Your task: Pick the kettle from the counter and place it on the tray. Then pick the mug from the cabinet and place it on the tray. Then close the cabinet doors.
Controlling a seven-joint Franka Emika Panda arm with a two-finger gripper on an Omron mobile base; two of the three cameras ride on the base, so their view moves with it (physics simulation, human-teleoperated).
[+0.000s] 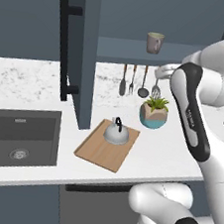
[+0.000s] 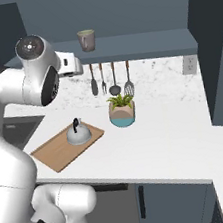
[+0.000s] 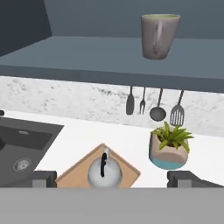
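The kettle (image 1: 116, 133) sat upright on the tray (image 1: 99, 151), at the end nearer the wall. Its black handle stood straight up on top. The tray lay flat on the white counter (image 1: 152, 162) between the dark sink (image 1: 18, 139) and the plant pot (image 1: 153, 114). It was turned at a slant, so one corner pointed to the wall and its long side ran toward the front edge of the counter.

The mug (image 3: 159, 36) stood upright on the shelf of the cabinet (image 3: 109, 57), above the hanging tools (image 3: 153, 107). In the hand view its handle faced the camera. In the right base view the handle could be seen too.

One cabinet door (image 1: 79, 50) stood open, with its long black bar handle running up and down. The right base view showed the other door (image 2: 215, 47) open too.

The gripper (image 3: 112, 178) was open wide and empty, with one finger (image 3: 43, 177) far to each side. It was up in the air above the counter, not touching anything.
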